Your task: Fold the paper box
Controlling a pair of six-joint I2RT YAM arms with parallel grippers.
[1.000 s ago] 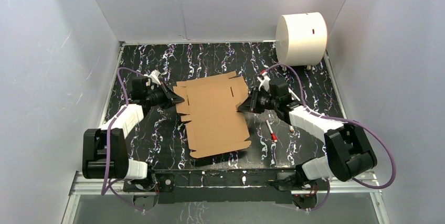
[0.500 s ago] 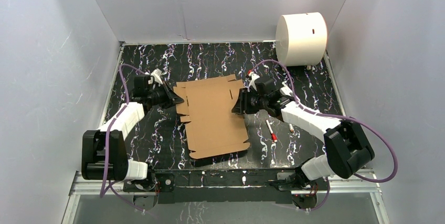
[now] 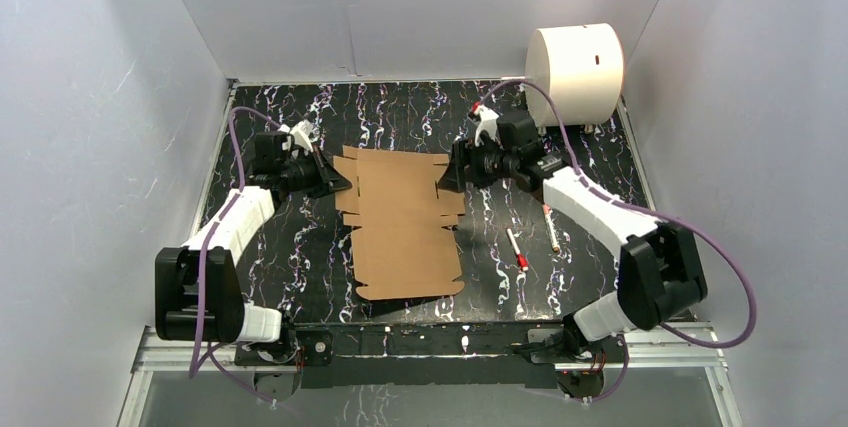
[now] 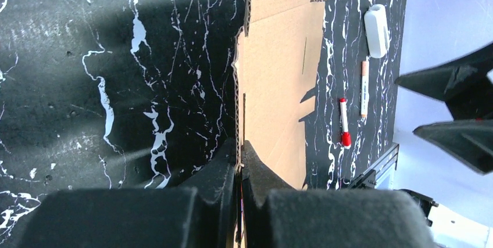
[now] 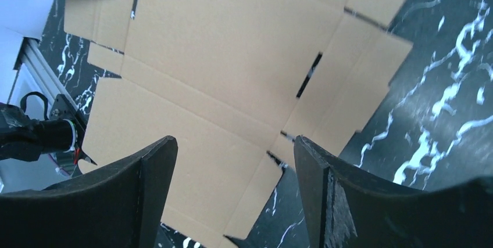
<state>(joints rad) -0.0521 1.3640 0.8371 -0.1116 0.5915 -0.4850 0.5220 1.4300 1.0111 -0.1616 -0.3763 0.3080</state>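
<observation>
At the left of the overhead view, the left gripper (image 3: 336, 179) pinches the left edge of the paper box (image 3: 402, 227). Its wrist view shows both fingers pressed onto the cardboard. The box lies unfolded in the middle of the black marbled table (image 3: 290, 257). At the box's upper right corner the right gripper (image 3: 446, 175) stands spread wide and holds nothing. Right of the box lie a red-capped marker (image 3: 516, 248) and a pale pen (image 3: 551, 228). A white cylinder (image 3: 575, 72) sits in the upper right.

Left hand (image 4: 239, 150) pinched closed, right hand (image 5: 232, 146) spread wide
</observation>
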